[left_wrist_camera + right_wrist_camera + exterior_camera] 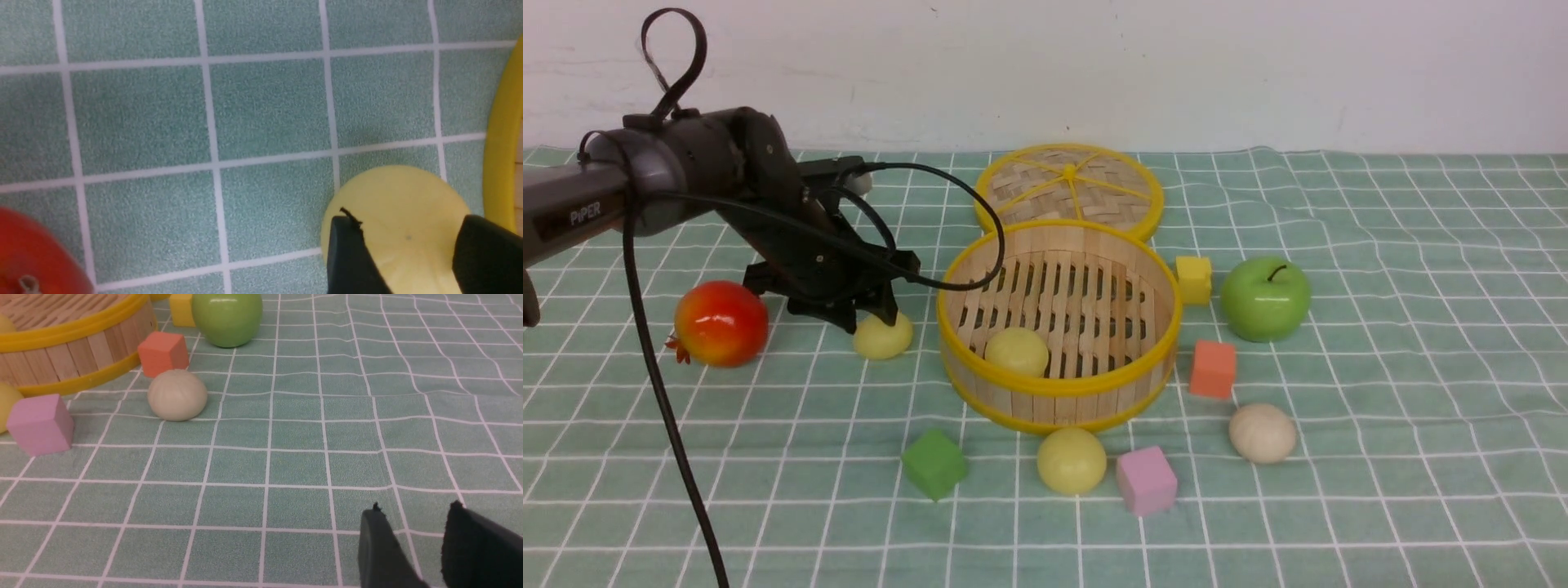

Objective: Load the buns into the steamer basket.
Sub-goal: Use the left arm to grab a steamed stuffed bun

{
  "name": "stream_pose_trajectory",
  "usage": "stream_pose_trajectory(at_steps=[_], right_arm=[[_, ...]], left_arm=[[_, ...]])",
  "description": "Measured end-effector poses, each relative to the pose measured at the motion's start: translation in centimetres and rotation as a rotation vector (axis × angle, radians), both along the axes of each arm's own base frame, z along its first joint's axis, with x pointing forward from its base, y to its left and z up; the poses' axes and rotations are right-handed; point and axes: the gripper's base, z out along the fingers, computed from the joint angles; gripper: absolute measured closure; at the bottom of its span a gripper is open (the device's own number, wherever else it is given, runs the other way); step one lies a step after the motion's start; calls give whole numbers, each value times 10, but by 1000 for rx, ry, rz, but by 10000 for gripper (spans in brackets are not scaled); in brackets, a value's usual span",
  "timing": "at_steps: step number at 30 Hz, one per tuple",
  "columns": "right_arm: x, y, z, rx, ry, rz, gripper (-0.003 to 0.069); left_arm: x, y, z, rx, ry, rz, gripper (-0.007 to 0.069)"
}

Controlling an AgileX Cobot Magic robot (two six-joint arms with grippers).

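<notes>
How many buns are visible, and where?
4. One yellow bun lies inside the steamer basket; one sits left of it, under the left gripper; one in front; the beige bun front-right. None seems hidden.

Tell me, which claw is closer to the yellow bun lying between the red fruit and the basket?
Left. The left claw sits right over that yellow bun, a finger either side. The right claw is over bare cloth past the basket.

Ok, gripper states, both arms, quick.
Left gripper: open, straddling a yellow bun, not yet gripping it.
Right gripper: open, holding nothing.
</notes>
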Motion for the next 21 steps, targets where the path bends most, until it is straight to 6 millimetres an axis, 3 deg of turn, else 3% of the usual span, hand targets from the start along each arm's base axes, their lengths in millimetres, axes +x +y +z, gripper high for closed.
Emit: stream_pose_trajectory(at_steps=[9,17,21], right_arm=[[0,0,0,0,0,0,419],[0,0,0,1,0,0,419],[0,0,0,1,0,0,419]], left_arm=[[-1,0,0,7,10,-15,456],[-2,1,-1,18,19,-22,467],[-3,1,-2,19,31,-25,547]])
